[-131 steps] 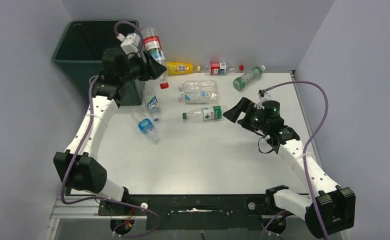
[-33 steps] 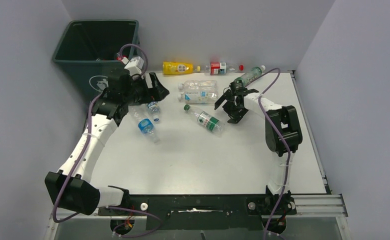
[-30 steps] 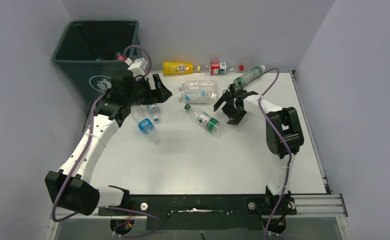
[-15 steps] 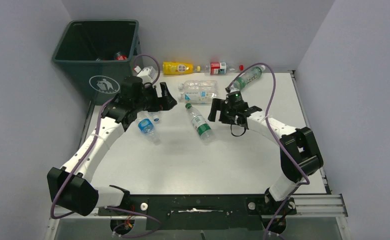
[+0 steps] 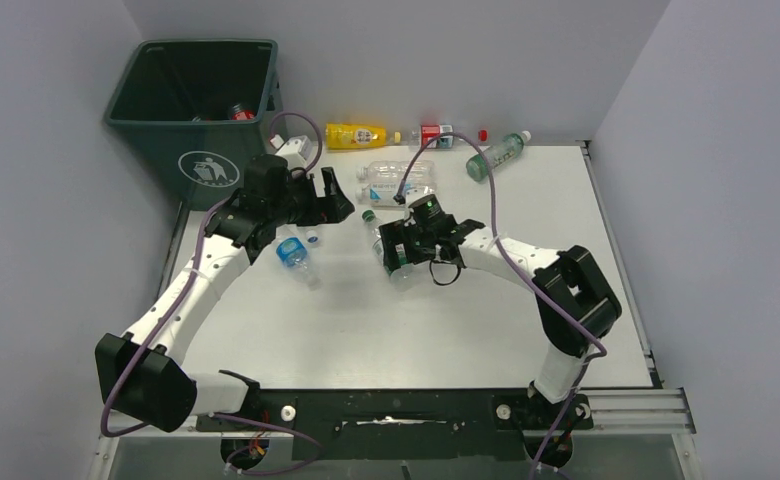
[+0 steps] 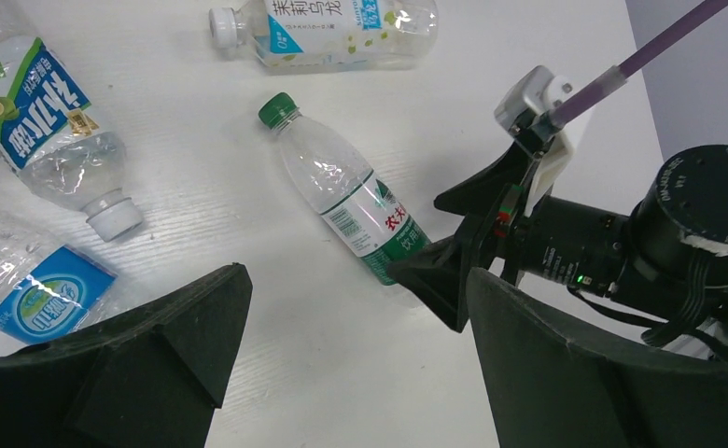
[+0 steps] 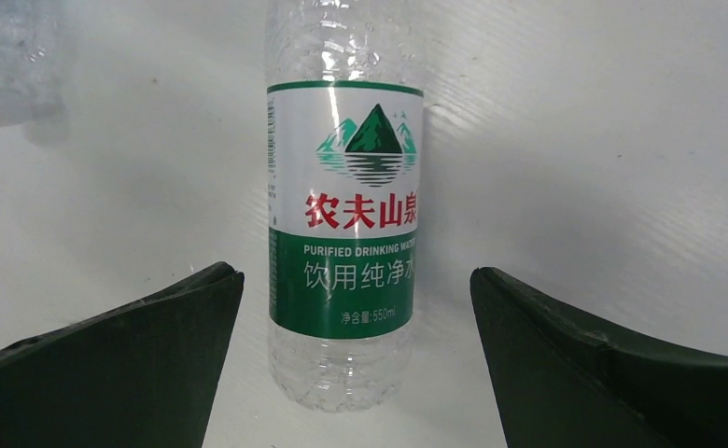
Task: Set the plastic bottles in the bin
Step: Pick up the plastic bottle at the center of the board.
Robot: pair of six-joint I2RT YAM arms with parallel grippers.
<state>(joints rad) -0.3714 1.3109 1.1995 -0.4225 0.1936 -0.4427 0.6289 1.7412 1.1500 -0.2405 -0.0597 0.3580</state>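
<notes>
R gripper wide open, empty, astride clear green-labelled plastic bottle lying flat right of dark green bin | L gripper open, empty | prob. light, slick, crushable: grip at label

We see a dark green bin with a white litter-person logo on its front and a spot of red inside it. The worktop is white. The green-capped bottle is clear. Its label is white above and green below, with a green mountain and red characters. At the far edge of the worktop lie a yellow bottle, a red-labelled bottle with a red cap, and a green-labelled bottle. The blue-labelled bottle is clear. The left gripper and right gripper are black. The left arm and right arm are white with black joints, and the cable is purple.
</notes>
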